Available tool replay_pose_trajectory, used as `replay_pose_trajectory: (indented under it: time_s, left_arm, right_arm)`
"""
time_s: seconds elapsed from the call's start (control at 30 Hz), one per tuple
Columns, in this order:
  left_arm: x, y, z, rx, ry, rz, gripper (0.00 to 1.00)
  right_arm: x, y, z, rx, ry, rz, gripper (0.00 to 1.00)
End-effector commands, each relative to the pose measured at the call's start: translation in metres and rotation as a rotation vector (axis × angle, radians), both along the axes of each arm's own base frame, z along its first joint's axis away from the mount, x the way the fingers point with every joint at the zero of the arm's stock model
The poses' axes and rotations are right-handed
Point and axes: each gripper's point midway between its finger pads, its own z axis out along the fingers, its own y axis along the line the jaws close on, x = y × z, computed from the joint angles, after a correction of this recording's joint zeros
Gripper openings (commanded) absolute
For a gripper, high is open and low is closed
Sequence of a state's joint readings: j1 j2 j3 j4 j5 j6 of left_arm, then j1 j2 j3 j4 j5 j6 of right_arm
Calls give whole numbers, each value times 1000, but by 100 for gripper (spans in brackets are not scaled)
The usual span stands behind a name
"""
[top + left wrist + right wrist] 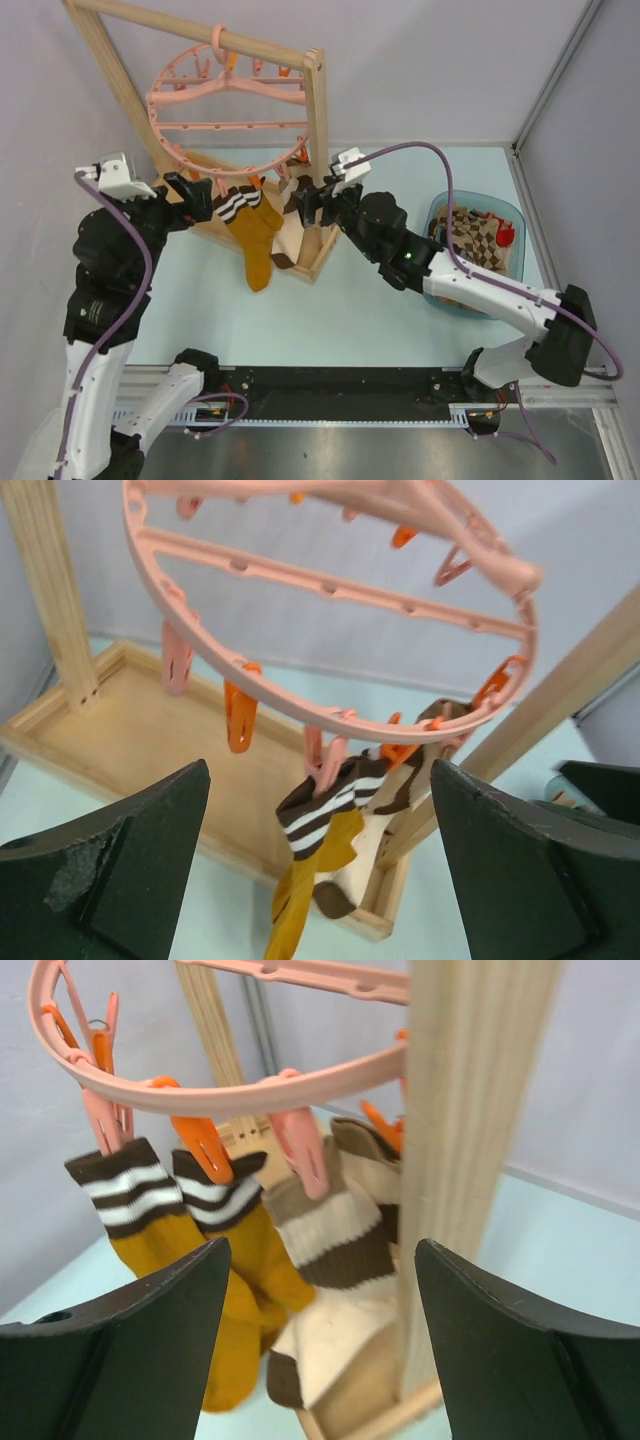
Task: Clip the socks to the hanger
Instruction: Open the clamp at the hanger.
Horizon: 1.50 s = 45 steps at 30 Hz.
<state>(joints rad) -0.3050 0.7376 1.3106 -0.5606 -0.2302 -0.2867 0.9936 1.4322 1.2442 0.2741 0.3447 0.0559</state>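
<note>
The round pink hanger (230, 110) hangs by its hook from the wooden rack's top bar. Two mustard socks (256, 240) with striped cuffs and the cream-and-brown socks (290, 225) hang from clips on its near rim. My left gripper (200, 196) stands open just left of the mustard socks, holding nothing. My right gripper (318, 205) is open beside the rack's right post, also holding nothing. In the left wrist view the hanger (330, 585) and a mustard sock (300, 900) lie beyond my open gripper (315, 780). The right wrist view shows the cream-and-brown sock (345, 1230) past my open gripper (322, 1255).
The wooden rack (318, 150) stands on a tray-like base at the back of the table. Its right post (465, 1160) is close to my right fingers. A clear blue bin (478, 197) at the right holds an argyle sock (478, 243) and a red item (506, 235).
</note>
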Motion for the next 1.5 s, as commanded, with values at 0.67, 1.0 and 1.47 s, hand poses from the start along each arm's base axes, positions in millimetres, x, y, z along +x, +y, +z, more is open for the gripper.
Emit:
replay_pose_trajectory:
  time_s: [0.67, 1.0, 1.47]
  left_arm:
    - [33, 17, -19, -256, -116, -478, 86]
    - [44, 29, -31, -152, -121, -476, 86]
    - [67, 34, -61, 3, -202, -647, 82]
  right_arm:
    - [-77, -96, -14, -55, 17, 139, 85]
    - [-89, -97, -19, -52, 6, 192, 84]
    - [-93, -87, -26, -63, 19, 243, 83]
